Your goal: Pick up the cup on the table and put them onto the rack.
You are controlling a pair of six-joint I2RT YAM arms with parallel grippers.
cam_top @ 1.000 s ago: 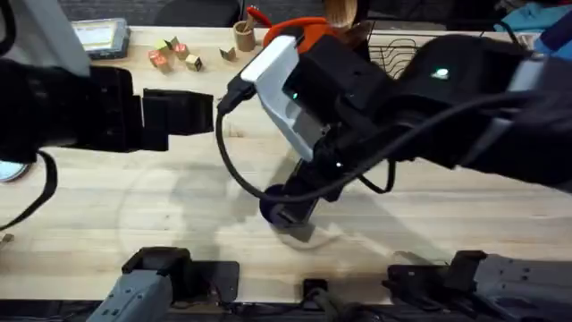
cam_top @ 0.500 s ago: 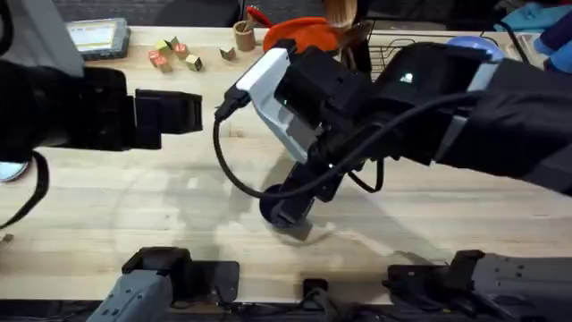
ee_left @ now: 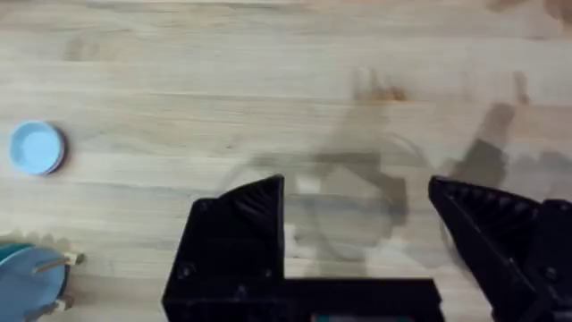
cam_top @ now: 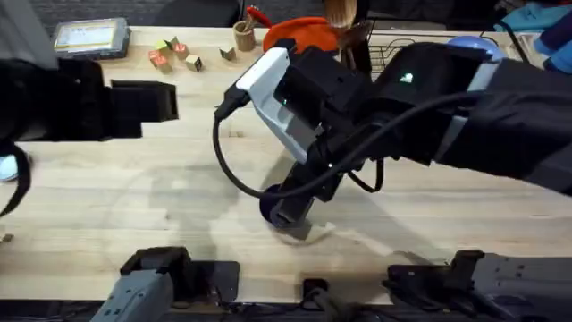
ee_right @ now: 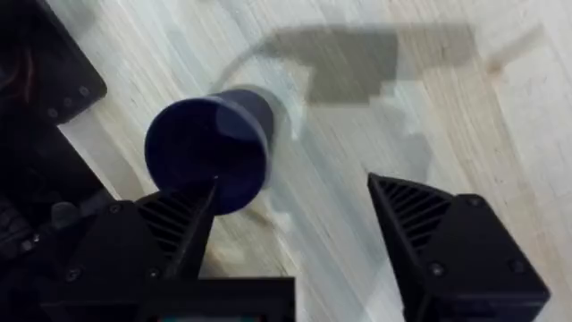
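The dark navy cup stands on the light wooden table near its front middle, just ahead of my right gripper's left fingertip. My right gripper is open low over the table, and the cup sits off to one side rather than centred between the fingers. In the overhead view the right gripper reaches down beside it. My left gripper is open over bare wood, high at the left. The black wire rack is at the back right, mostly behind the right arm.
Small wooden blocks, a tan wooden cup, an orange object and wooden utensils line the back edge. A flat box lies at the back left. A small pale blue disc lies on the table.
My left arm has drawn back to the left. The right arm shifted slightly a second ago and has held still beside the cup since.
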